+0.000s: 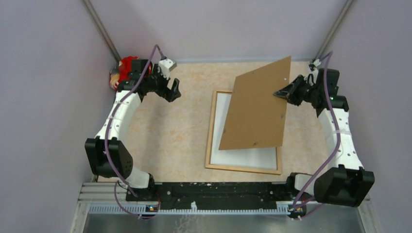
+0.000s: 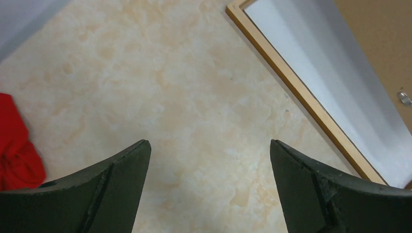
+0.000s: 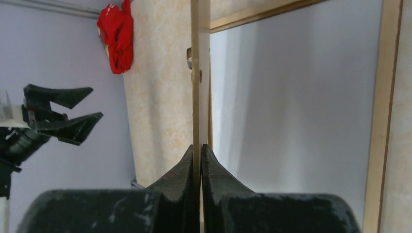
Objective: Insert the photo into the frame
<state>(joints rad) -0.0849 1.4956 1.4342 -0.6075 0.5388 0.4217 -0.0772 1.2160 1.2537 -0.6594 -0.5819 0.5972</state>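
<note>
The golden-brown wooden frame lies flat on the table right of centre. A plain white sheet fills its opening; it looks like the photo's white back, and no printed side shows. My right gripper is shut on the right edge of the brown cardboard backing board, holding it tilted above the frame. In the right wrist view the fingers clamp the board's thin edge, with the white sheet and frame beyond. My left gripper is open and empty over bare table, left of the frame.
A red soft object lies in the back left corner by the left arm; it also shows in the left wrist view. Grey walls close in the table on three sides. The board carries small metal clips.
</note>
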